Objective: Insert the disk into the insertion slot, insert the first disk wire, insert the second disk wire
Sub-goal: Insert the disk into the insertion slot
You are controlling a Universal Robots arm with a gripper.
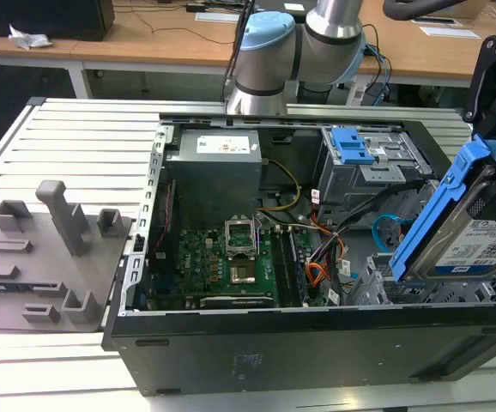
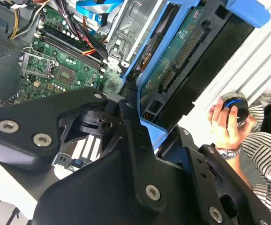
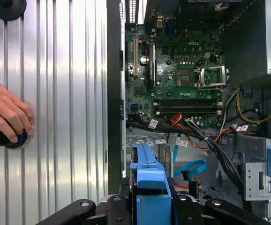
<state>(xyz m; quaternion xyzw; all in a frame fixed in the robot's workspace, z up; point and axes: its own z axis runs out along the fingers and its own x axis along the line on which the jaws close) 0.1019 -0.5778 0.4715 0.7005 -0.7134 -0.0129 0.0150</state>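
Now we hold the disk (image 1: 480, 236) clamped by its blue frame in the gripper (image 3: 150, 206), tilted just above the insertion slot (image 1: 372, 276). We think it should be levelled with the bay, clear of the second disk wire (image 1: 386, 228).

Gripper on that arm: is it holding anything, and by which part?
Yes: the gripper holds the disk, tilted over the open computer case, by the upper end of its blue frame.
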